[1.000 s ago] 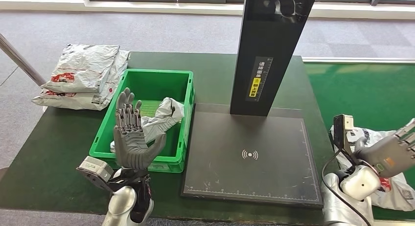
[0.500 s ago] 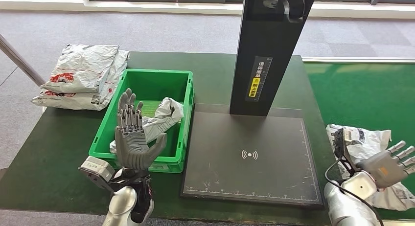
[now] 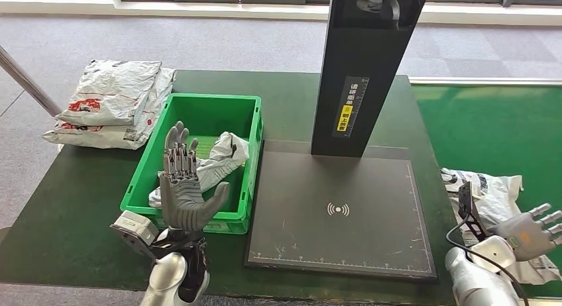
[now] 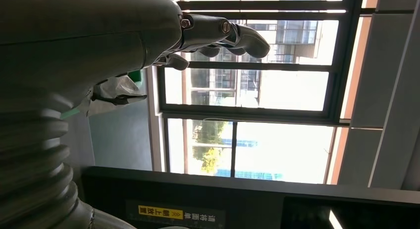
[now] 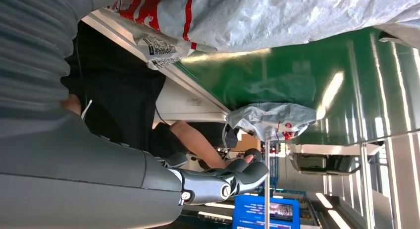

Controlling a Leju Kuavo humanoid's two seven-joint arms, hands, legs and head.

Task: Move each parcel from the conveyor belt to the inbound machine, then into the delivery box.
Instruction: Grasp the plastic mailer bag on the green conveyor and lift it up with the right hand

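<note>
The scanner pad lies bare, open from the front and from the right; the black post walls off its far edge. The green bin touches the pad's left side, its walls standing in the way of a low sideways pass, with a crumpled parcel filling part of its floor. Stacked bags lie just beyond the bin's left wall.
</note>
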